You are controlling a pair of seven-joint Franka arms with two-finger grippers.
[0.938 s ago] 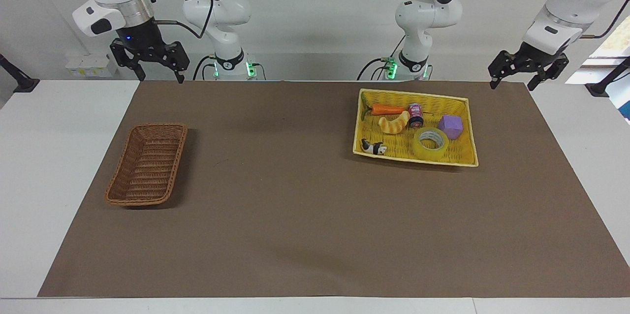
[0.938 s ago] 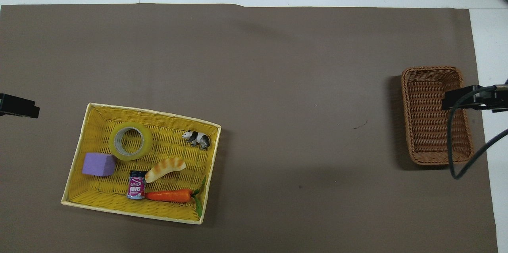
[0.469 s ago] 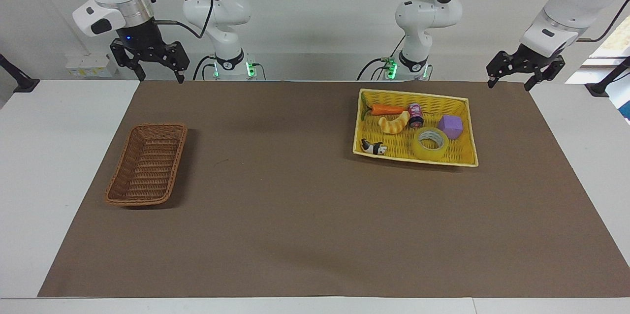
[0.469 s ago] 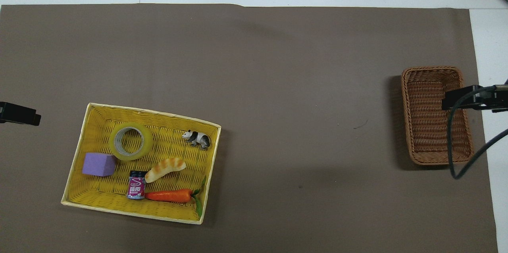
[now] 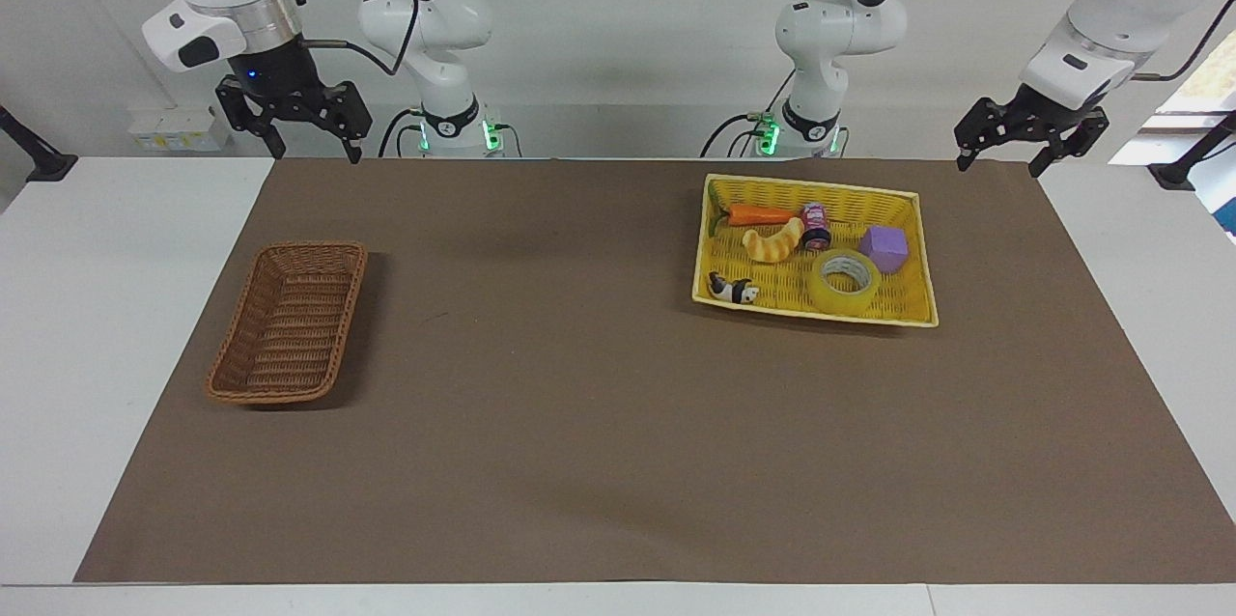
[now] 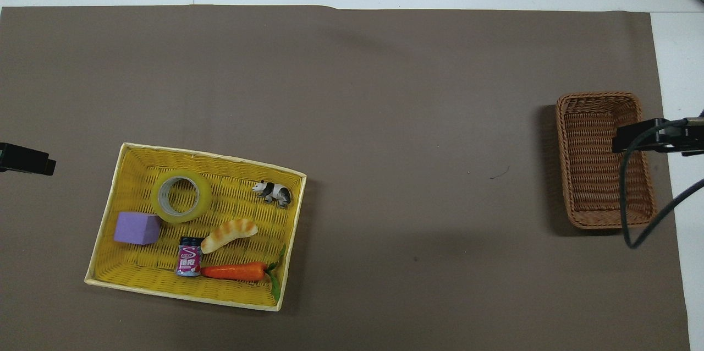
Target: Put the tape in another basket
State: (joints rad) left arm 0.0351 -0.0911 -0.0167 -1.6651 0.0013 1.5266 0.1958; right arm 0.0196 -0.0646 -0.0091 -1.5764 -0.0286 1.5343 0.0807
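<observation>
Brown mat [image 5: 599, 423], tape [image 5: 845, 281] flat, core upward

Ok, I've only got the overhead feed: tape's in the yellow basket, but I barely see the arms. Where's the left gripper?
Observer: The left gripper hangs in the air above the mat's left side, at the left arm's end, holding nothing.
Operator: Open?
Observer: Yes, its fingers are spread. The right gripper is open too, raised over the mat's right side.
Operator: Is anything touching the tape?
Observer: No. The tape lies flat in the yellow basket, close beside the purple block. The brown basket holds nothing.
</observation>
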